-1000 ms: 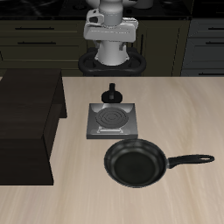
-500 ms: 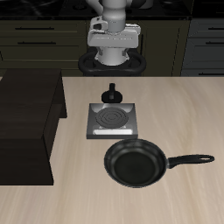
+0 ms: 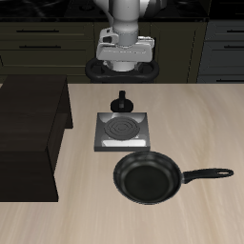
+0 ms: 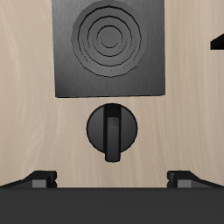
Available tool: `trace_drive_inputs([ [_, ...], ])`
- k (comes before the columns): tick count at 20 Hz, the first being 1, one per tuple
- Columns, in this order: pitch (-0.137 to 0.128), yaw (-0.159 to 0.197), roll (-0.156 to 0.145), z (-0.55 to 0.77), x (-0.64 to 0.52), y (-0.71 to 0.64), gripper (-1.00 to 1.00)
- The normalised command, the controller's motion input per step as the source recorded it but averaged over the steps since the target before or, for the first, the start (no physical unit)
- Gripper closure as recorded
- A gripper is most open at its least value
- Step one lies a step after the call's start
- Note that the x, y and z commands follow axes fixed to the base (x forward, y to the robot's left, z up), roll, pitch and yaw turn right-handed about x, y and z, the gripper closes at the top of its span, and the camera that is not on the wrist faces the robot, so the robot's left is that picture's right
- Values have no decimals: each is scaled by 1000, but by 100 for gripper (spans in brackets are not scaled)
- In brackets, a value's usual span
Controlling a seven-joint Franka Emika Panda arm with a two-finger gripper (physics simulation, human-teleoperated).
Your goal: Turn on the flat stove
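The flat stove is a small grey square plate with a dark spiral coil, lying mid-table. Its black round knob stands just behind the plate, toward the robot's base. My gripper hangs open and empty high above the table's back, behind the knob and apart from it. In the wrist view the knob with its raised bar shows below my gripper, between the two spread fingertips. The stove plate lies beyond the knob.
A black frying pan with a long handle lies in front of the stove, near the table's front edge. A large dark block stands beside the stove. Dark cabinets line the back.
My gripper has come lower and slightly forward toward the knob over the last second. The stove, the knob and the pan have not moved.
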Motion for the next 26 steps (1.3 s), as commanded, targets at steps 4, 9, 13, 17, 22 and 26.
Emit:
trace_drive_inputs([
  [4, 23, -81, -18, -140, 10, 26, -100],
  [9, 5, -5, 71, -156, -178, 321, -100],
  [13, -29, 25, 5, -172, -72, 53, -100],
  [17, -5, 29, -19, -159, 8, -106, -100],
  [22, 11, -39, -9, -107, -74, -157, -100],
  [26, 20, -29, 1, -131, -83, -69, -100],
])
